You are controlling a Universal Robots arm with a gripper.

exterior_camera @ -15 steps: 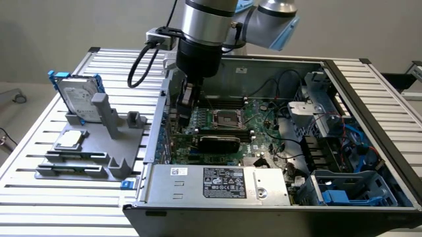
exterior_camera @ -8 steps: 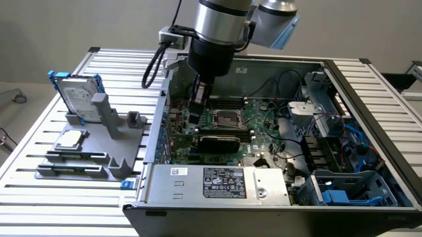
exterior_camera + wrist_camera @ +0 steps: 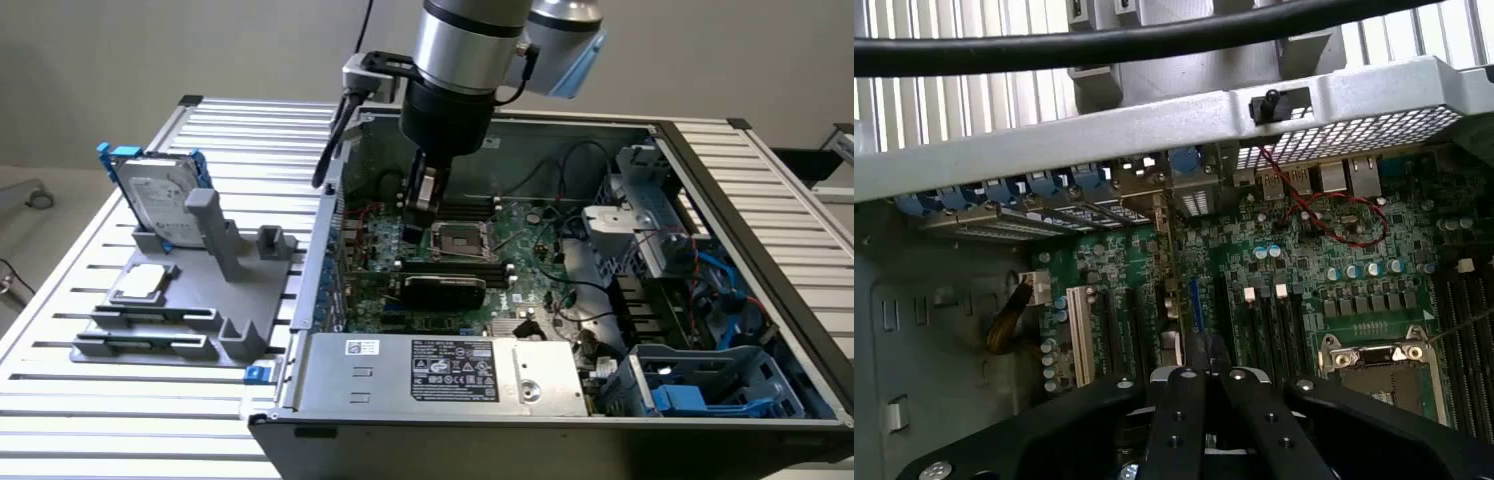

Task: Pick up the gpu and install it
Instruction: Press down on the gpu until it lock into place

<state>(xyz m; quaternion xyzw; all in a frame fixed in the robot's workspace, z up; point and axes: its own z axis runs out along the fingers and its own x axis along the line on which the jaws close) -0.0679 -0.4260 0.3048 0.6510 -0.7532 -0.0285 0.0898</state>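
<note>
Closest to the wrist camera is the claw point(image 3: 1199, 352), its two black fingers point(image 3: 1176, 420) pressed together with nothing seen between them.

Arm pose: the one arm point(image 3: 467, 40) comes straight down from above into the open case point(image 3: 315, 270). The claw point(image 3: 424, 208) points down over the motherboard point(image 3: 534, 270), on the near side of the CPU socket point(image 3: 461, 240).

Count: one gpu, one hard drive point(image 3: 160, 205) and one CPU chip point(image 3: 144, 283). The last two sit on the grey stand point(image 3: 174, 335), at the exterior view's left of the case.

The gpu point(image 3: 443, 290) stands on edge on the motherboard, black shroud showing, between the socket and the power supply point(image 3: 441, 368). It sits lower than the claw and apart from it, with open air between them. Whether it is fully seated cannot be told.
</note>
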